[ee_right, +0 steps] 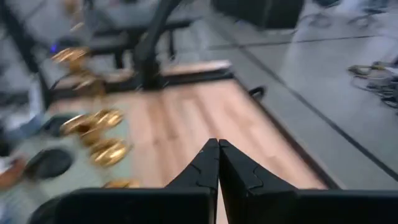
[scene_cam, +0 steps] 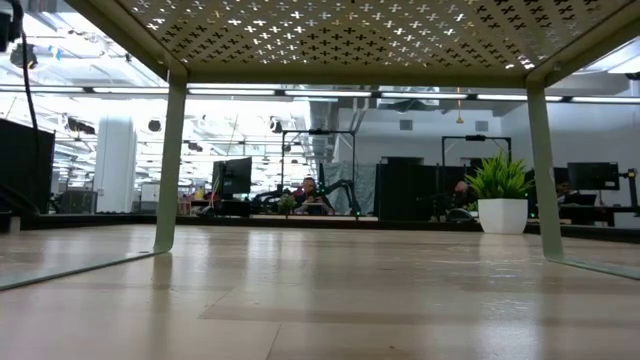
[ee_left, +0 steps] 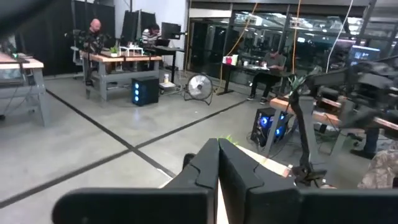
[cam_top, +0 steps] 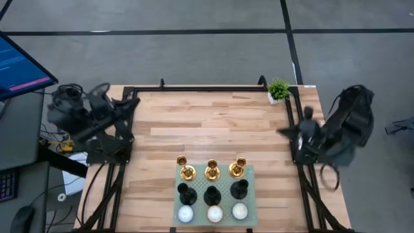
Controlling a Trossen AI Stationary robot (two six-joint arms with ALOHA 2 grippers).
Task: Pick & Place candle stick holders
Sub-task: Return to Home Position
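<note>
Candle holders (cam_top: pixel 212 171) stand in matched rows on the shelf (cam_top: pixel 248 204); left end effector (ee_left: pixel 218 163) and right end effector (ee_right: pixel 218 157), both narrow and empty, sit clear at the tabletop (cam_top: pixel 207 123) edges.

Evenly bright from overhead; soft, faint shadows on the desk (cam_top: pixel 213 123). Sharp glints off the gold candle stick holders (cam_top: pixel 212 171). Pinpricks of glare through the perforated shelf (scene_cam: pixel 350 35), seen from below. Motion-smeared around the right arm (cam_top: pixel 343 129) and across the right wrist view.
</note>
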